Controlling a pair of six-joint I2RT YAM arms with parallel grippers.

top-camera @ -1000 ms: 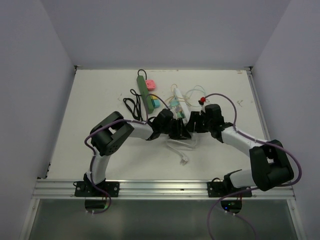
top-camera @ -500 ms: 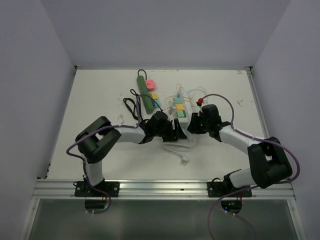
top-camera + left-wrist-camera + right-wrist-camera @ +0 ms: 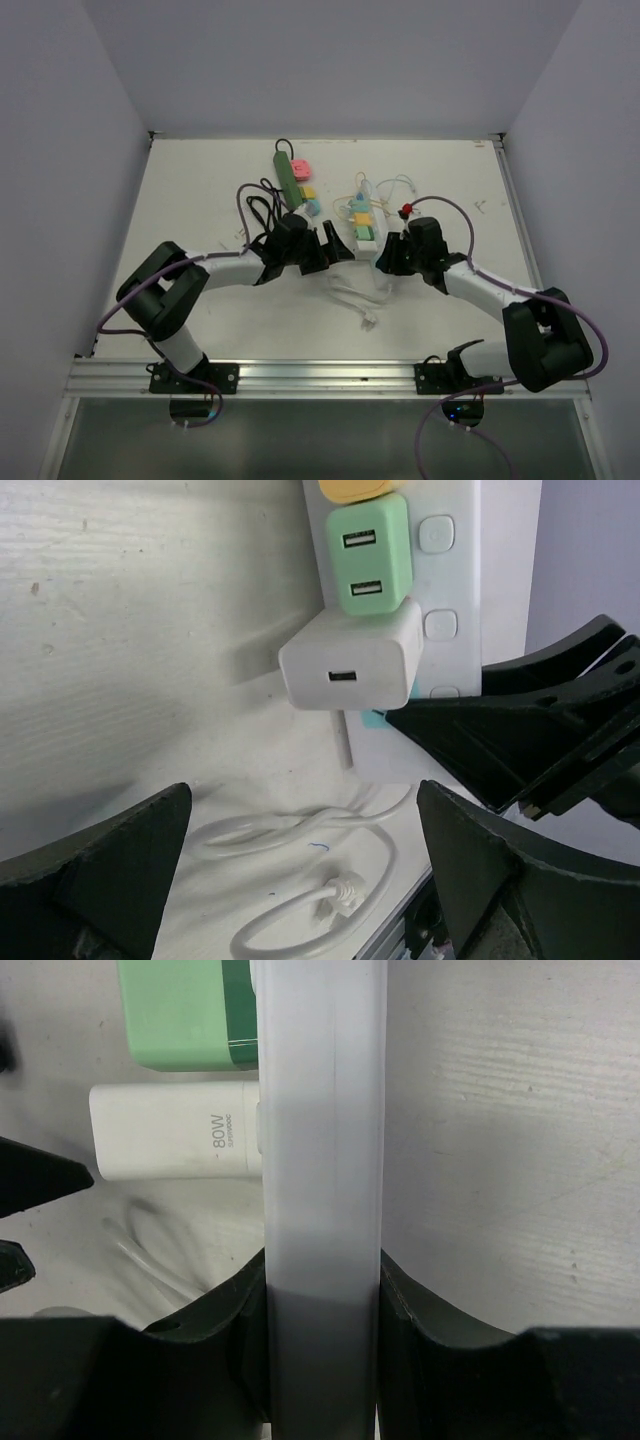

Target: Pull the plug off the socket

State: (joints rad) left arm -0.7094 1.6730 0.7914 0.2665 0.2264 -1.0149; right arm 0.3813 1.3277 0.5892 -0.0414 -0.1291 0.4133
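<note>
The white socket strip (image 3: 364, 226) lies mid-table with several plugs in it. In the left wrist view the strip (image 3: 450, 580) carries a green plug (image 3: 368, 555), and below it a white charger plug (image 3: 350, 668) sits tilted against its face. My left gripper (image 3: 300, 880) is open and hangs well back from that plug, over a loose white cable (image 3: 300, 830). My right gripper (image 3: 322, 1360) is shut on the strip's near end (image 3: 320, 1160). The white plug (image 3: 175, 1130) butts against the strip's side. Its prongs are hidden.
A green power strip (image 3: 290, 182) with a pink plug (image 3: 302, 168) lies at the back left, beside a coiled black cable (image 3: 260, 205). Thin clear cables (image 3: 385, 185) trail behind the white strip. The white cable's end (image 3: 368, 320) lies toward the near edge.
My left gripper has opened wide and drawn back to the left, away from the white strip. My right gripper has closed on the strip's near end and held there.
</note>
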